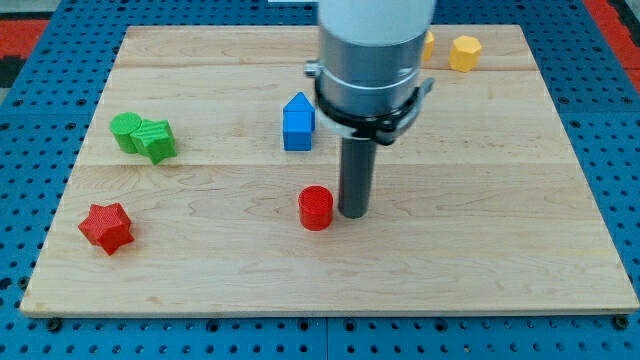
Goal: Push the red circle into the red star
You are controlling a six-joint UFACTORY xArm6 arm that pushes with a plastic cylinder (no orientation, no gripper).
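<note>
My tip [353,213], a bare rod holding nothing, stands at three o'clock of the red circle [316,207], just beside it. The red star [107,227] lies well apart at the circle's nine o'clock, near the board's [480,250] left edge.

A pale wooden desk [500,250] fills nearly the whole view, its top made of long boards laid side by side, with the seams and the grain running from the view's left to the view's right. Its corners are slightly rounded, and its front edge shows as a thin lighter strip along the view's bottom. Under and around it lies a blue perforated base [20,200] with regular rows of small dark holes, showing on every side. At both upper corners a red surface [615,15] shows. The light is even and soft, with only faint shadows.
</note>
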